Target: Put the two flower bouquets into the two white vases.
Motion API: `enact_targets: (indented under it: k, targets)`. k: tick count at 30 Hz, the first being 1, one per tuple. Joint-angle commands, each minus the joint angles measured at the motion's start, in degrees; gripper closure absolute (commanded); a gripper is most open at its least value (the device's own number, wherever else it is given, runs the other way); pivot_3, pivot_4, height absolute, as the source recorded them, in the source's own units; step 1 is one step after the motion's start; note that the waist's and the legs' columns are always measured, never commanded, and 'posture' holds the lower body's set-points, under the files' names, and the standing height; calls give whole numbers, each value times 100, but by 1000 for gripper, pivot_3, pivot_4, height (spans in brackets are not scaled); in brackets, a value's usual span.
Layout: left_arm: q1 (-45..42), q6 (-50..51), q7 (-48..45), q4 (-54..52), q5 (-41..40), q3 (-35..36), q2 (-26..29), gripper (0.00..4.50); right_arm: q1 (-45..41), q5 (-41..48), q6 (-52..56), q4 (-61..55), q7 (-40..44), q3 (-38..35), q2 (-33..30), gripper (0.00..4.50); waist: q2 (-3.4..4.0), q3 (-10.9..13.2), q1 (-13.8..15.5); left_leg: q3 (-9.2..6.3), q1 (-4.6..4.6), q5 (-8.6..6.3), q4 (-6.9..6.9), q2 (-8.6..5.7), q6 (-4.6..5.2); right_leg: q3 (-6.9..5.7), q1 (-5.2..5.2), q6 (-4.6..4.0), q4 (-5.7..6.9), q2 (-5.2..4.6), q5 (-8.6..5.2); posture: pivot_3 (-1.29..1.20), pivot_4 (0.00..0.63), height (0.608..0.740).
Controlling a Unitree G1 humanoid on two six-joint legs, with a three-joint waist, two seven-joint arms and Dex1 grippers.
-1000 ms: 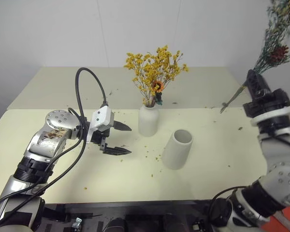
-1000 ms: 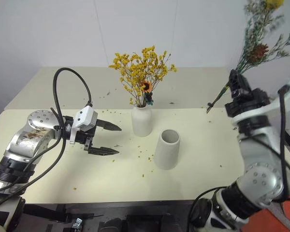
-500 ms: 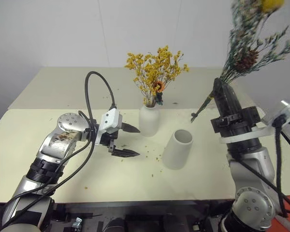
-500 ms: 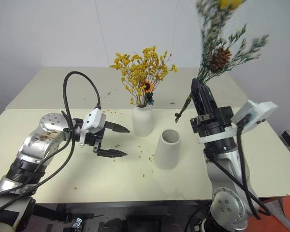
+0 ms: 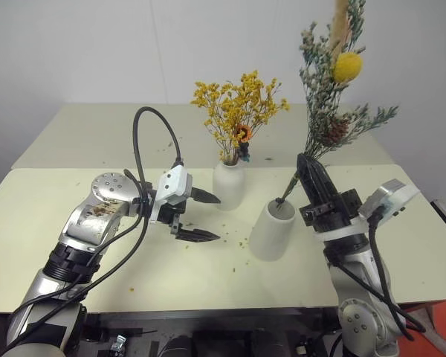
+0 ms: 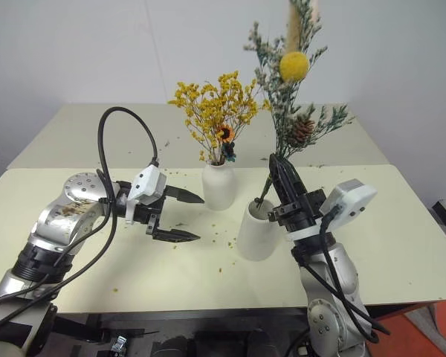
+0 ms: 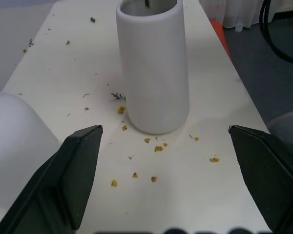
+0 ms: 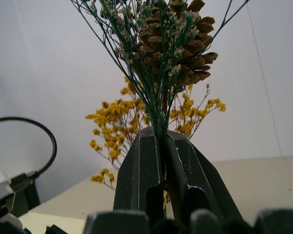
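Cream tables (image 5: 74,223) (petal-strewn) meet white wall (image 5: 82,52).

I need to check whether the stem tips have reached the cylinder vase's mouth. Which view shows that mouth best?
The left eye view: the cylinder vase shows its open mouth from above, with the stem ends of the grey-green bouquet at the rim. The right eye view shows the same. The left wrist view shows its side wall, with the rim at the frame's edge.

Left hand (image 5: 206,216) spread wide, right hand (image 5: 307,168) clamped, upturned.
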Motion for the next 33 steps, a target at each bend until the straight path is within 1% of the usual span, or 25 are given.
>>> enact_targets:
  k: [1, 8, 13, 16, 23, 33]
  targets:
    - [-133, 58, 23, -172, -155, 121, -6, 0, 91, -168, -446, 30, 57, 133, -15, 4134, 0, 0, -1, 0, 0, 0, 0, 0, 0, 0, 0, 0, 0, 0, 0, 0, 150, 740]
    - [-176, 42, 11, -96, -114, 102, -28, 0, 207, -596, -897, 265, -9, 276, -65, 4134, 0, 0, -1, 0, 1, 0, 0, 0, 0, 0, 0, 0, 0, 0, 0, 0, 150, 740]
    - [-201, 58, 4, -56, -135, 121, -54, 0, 283, -524, -1058, 338, 54, 325, -85, 4134, 0, 0, -3, 0, 1, 0, 0, 0, 0, 0, 0, 0, 0, 0, 0, 0, 150, 740]
    - [-211, 55, -6, -34, -129, 125, -53, 0, 336, -443, -1132, 343, 128, 332, -118, 3483, 0, 0, -1, 0, 1, 0, 0, 0, 0, 0, 0, 0, 0, 0, 0, 0, 150, 740]
    - [-257, -1, -12, 54, -88, 111, -61, 0, 434, -604, -1233, 266, 97, 380, -242, 1108, 0, 0, -3, 0, 1, 0, 0, 0, 0, 0, 1, 0, 0, 0, 0, 0, 150, 740]
    - [-320, -46, -38, 150, -70, 100, -96, 0, 784, -779, -1391, 123, 71, 411, -408, 1108, 0, 0, 1, 0, 2, 0, 1, -1, 0, 0, 2, 0, 1, 0, 0, 0, 150, 740]
